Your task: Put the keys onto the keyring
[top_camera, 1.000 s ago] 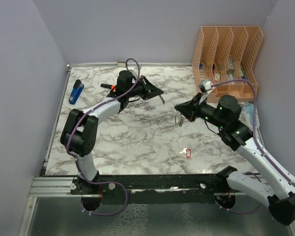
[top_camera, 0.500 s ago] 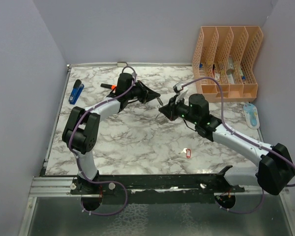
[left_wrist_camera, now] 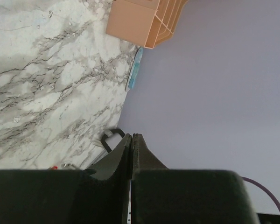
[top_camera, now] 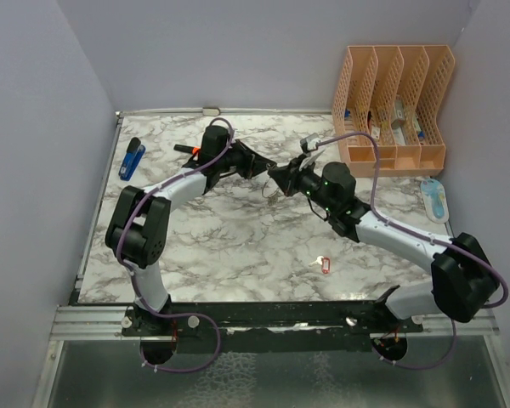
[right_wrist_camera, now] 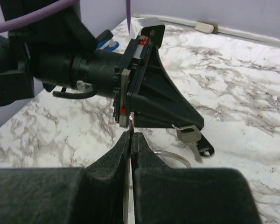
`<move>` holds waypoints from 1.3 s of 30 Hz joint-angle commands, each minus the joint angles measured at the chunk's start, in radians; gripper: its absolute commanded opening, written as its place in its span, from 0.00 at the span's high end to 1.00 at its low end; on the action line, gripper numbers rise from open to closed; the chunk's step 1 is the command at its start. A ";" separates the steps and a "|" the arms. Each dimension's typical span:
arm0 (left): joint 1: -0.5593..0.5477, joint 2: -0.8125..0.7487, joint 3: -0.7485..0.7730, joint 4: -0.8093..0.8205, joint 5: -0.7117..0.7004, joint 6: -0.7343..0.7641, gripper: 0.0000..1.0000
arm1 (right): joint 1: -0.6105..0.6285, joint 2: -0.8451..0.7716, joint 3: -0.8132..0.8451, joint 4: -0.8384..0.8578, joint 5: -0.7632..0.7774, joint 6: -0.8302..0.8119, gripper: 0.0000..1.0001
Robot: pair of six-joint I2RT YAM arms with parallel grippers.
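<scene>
Right tool (top_camera: pixel 277 175) now nearer left tool (top_camera: pixel 266 164)

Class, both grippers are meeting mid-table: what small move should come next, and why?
Probably ease the right gripper a touch toward the left gripper, lining the keyring up with the head of the key. Both grippers look shut, the key hangs at the left fingertips, and the ring sits just below it, seemingly not yet threaded.

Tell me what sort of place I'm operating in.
Probably a walled robot test cell dressed as a desk: a marble-pattern tabletop, plain lavender walls close around it, and an orange file organizer at the back right.
</scene>
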 commanded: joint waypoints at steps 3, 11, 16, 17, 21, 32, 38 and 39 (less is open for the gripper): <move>0.007 -0.071 0.045 -0.032 0.021 -0.036 1.00 | 0.008 0.111 -0.001 0.219 0.089 0.022 0.99; 0.013 -0.105 0.009 -0.012 0.019 -0.067 1.00 | 0.034 0.113 -0.032 0.272 0.149 0.003 0.99; 0.013 -0.103 0.012 -0.005 0.025 -0.074 1.00 | 0.036 0.079 -0.058 0.298 0.187 -0.025 0.99; 0.013 -0.102 0.007 0.000 0.025 -0.079 1.00 | 0.036 0.073 -0.060 0.302 0.192 -0.029 0.99; 0.015 -0.101 -0.020 0.035 0.028 -0.098 1.00 | 0.038 0.049 -0.067 0.302 0.221 -0.056 0.99; 0.015 -0.102 -0.027 0.086 0.054 -0.145 1.00 | 0.038 0.061 -0.070 0.342 0.235 -0.089 0.99; 0.013 -0.114 -0.035 0.087 0.054 -0.148 1.00 | 0.039 0.077 -0.066 0.359 0.235 -0.092 0.99; 0.013 -0.115 -0.036 0.087 0.054 -0.148 1.00 | 0.039 0.083 -0.063 0.360 0.236 -0.093 0.99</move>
